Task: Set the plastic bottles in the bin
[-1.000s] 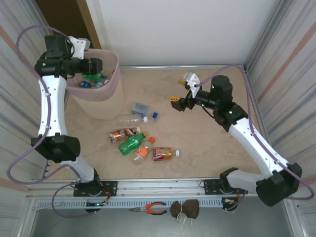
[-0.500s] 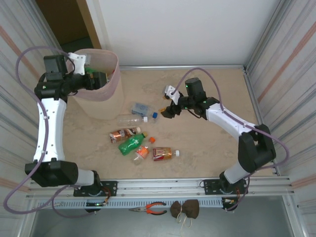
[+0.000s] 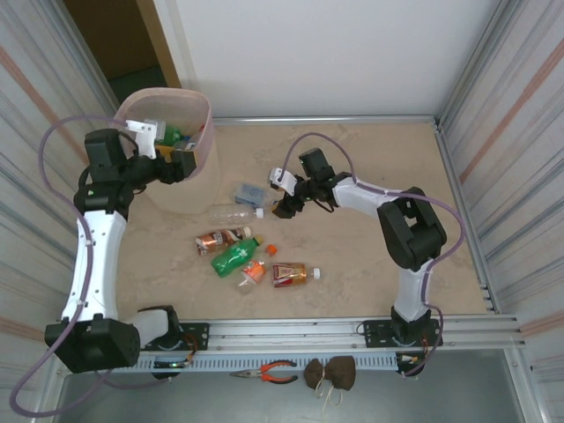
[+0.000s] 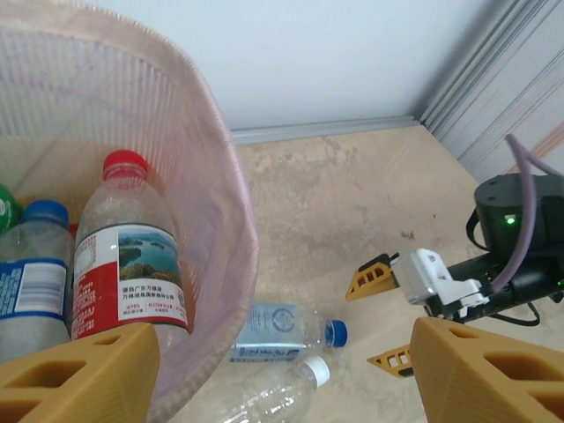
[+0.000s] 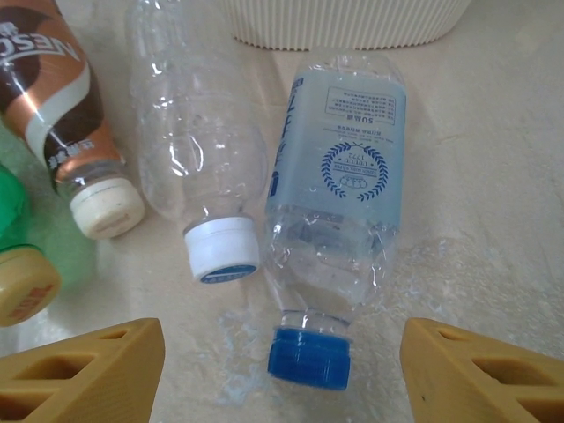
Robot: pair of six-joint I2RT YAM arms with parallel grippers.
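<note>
The right pincer (image 5: 282, 370) is hanging open and empty, apparently lining up on the blue-capped bottle (image 5: 339, 211). That bottle is lying on the bench (image 5: 493, 176) with its cap toward the fingers, just beside a clear bottle (image 5: 189, 150) and near the bin (image 3: 201, 145). The left pincer (image 4: 282, 370), open and empty too, is hovering at the bin's rim beside a red-capped bottle (image 4: 123, 256) resting inside.
</note>
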